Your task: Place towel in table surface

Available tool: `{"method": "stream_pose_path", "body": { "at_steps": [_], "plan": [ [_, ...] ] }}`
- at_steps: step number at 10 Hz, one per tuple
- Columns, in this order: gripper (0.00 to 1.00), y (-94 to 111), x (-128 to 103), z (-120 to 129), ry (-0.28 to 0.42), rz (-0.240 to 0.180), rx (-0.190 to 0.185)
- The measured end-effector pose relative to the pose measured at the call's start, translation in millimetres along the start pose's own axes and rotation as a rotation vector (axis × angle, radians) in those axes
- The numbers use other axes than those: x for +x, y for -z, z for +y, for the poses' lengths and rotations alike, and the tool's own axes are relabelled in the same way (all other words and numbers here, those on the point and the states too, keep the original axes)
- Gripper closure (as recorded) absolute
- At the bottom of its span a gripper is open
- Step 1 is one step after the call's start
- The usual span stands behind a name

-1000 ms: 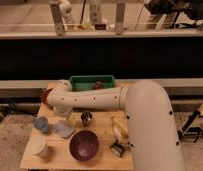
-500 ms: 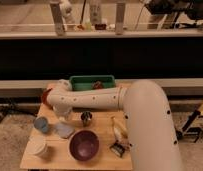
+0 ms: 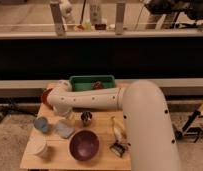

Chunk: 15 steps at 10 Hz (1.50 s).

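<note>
The towel (image 3: 64, 130), a small pale grey-blue rumpled cloth, lies on the light tan wooden table surface (image 3: 102, 131), left of centre. My white arm reaches from the right across the table to its left side. The gripper (image 3: 67, 115) hangs down from the wrist just above the towel. I cannot tell whether it touches the towel.
A round pale-blue cup (image 3: 41, 124) lies left of the towel. A white cup (image 3: 39, 148) stands at the front left and a purple bowl (image 3: 84, 145) at the front. A green tray (image 3: 92, 82) is at the back, and a banana (image 3: 116, 128) on the right.
</note>
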Motion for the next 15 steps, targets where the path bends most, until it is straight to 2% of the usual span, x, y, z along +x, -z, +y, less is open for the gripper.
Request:
{"method": "stream_pose_path", "body": {
  "at_steps": [1,2,4,5,6,10,12,13,15],
  "plan": [
    [0.47,-1,1,-1,0.002,0.0,0.001],
    [0.49,-2,-1,0,0.016,-0.011,0.007],
    [0.38,-6,-6,7,0.091,-0.059,0.008],
    [0.29,-8,-10,5,0.147,-0.074,-0.008],
    [0.21,-12,-16,2,0.22,-0.094,-0.04],
    [0.2,-24,-22,-4,0.314,-0.137,-0.126],
    [0.2,-30,-24,-4,0.328,-0.147,-0.16],
    [0.23,-33,-25,-2,0.324,-0.156,-0.167],
    [0.39,-35,-24,5,0.31,-0.168,-0.173]
  ]
}}
